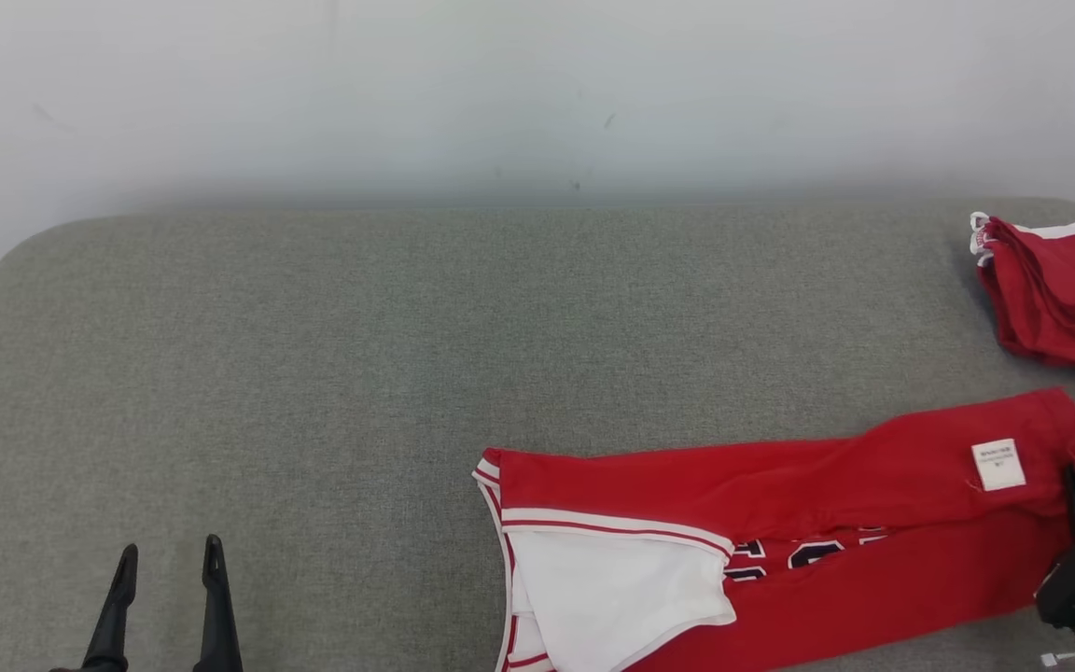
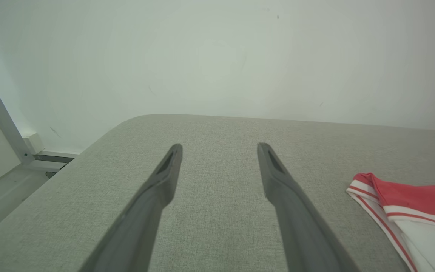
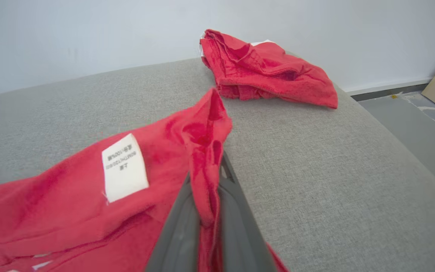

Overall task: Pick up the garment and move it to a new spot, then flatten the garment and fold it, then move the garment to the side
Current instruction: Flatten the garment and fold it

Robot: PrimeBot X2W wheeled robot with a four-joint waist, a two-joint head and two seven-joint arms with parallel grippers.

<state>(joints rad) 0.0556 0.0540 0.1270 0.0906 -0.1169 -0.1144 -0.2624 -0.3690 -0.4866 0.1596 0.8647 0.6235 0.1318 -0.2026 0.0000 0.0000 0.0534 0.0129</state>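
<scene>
Red, soft, limp cloth: sagging is expected on lifting. The garment (image 1: 780, 485) is spread right of centre on the tabletop (image 1: 314, 373), its edge pinched in the jaws of the right gripper (image 3: 208, 177); those of the left gripper (image 1: 171, 549) are parted and empty.

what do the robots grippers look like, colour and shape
The left gripper has two long, slim, matte dark grey fingers that taper to narrow tips, each with a slot-shaped recess on its inner face near the tip. The right gripper has the same kind of dark grey fingers, broad at the base. In the head view both grippers look almost black.
</scene>
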